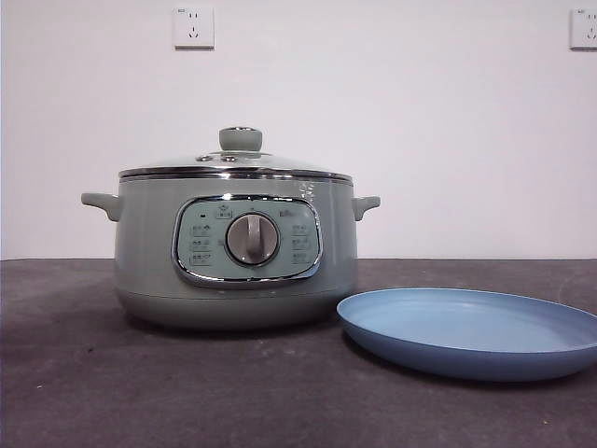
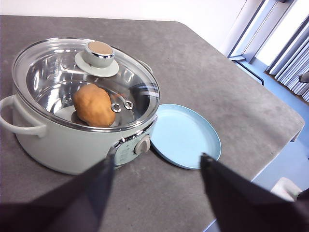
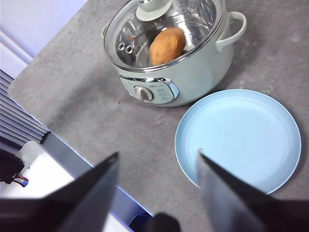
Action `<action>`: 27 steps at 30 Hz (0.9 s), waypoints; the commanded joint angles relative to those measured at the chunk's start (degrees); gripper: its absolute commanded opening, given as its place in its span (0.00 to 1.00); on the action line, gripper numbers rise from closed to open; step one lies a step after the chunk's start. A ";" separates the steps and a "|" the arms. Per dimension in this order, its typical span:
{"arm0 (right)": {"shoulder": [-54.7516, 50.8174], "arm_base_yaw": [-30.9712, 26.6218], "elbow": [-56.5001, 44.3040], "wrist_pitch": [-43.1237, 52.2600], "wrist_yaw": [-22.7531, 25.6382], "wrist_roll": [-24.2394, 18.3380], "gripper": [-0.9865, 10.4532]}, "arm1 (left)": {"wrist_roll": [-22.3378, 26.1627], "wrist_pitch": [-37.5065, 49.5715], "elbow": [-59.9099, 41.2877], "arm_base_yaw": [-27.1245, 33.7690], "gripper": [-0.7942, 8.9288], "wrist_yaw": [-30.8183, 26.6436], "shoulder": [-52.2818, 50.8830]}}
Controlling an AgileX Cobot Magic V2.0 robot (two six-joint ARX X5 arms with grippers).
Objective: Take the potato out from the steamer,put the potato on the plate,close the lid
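Below both gaping grippers, left gripper (image 2: 157, 169) and right gripper (image 3: 157, 166), lies the grey, grainy table (image 2: 203, 72). The round sage steamer (image 2: 63, 145) wears its domed glass lid (image 2: 72, 63) (steel-rimmed), the smooth oval potato (image 2: 94, 105) inside. The matte blue plate (image 3: 241, 137) rests beneath the right gripper.

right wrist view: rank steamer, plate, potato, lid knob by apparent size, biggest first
1. and 2. The steamer and the plate look about equally wide; the plate seems nearer the camera, so I won't rank them.
3. The potato, seen through the lid.
4. The lid knob, cut off by the frame edge.
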 commanded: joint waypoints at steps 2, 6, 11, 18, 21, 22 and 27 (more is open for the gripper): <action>0.22 0.11 -0.02 0.31 -0.04 0.35 0.64 | 0.50 2.60 -0.04 -0.15 0.78 0.24 0.52; 0.22 0.11 -0.02 0.37 -0.02 0.37 0.64 | 0.33 4.50 -0.02 -0.22 0.78 0.17 2.43; 0.26 0.11 -0.02 0.46 0.00 0.35 0.64 | 0.42 7.17 0.68 -1.51 0.78 -1.68 7.10; 1.70 0.11 -0.02 0.57 0.00 0.59 0.64 | 1.51 12.98 5.75 -7.10 0.78 -7.34 18.88; 2.38 0.11 -0.02 0.57 0.02 0.57 0.64 | 3.56 14.27 9.40 -9.97 0.78 -11.10 24.94; 2.58 0.11 -0.02 0.57 0.02 0.57 0.64 | 3.98 14.71 10.58 -10.84 0.78 -12.28 26.88; 3.39 0.11 -0.02 0.57 0.07 0.57 0.64 | 6.73 16.48 17.94 -14.93 0.78 -17.62 37.70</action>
